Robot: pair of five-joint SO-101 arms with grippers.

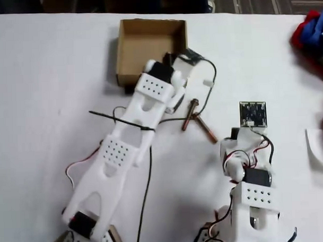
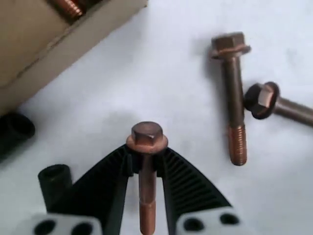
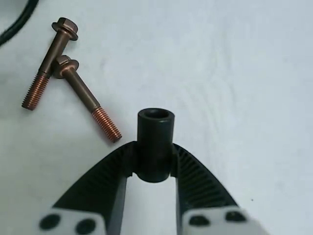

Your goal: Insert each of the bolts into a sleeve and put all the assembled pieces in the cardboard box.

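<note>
Left gripper [image 2: 146,157] clamps copper hex-flange bolt [image 2: 146,138] | right gripper [image 3: 152,151] clamps black hollow cylindrical sleeve [image 3: 155,129]

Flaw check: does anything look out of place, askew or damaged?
Nothing damaged or spilled. One loose bolt lies with its head against the shank of the other loose bolt on the table, forming a V. Left pincer grips a third bolt, right pincer a sleeve.

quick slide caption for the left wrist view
Left gripper shut on a bolt, two loose bolts and the cardboard box nearby.
</note>
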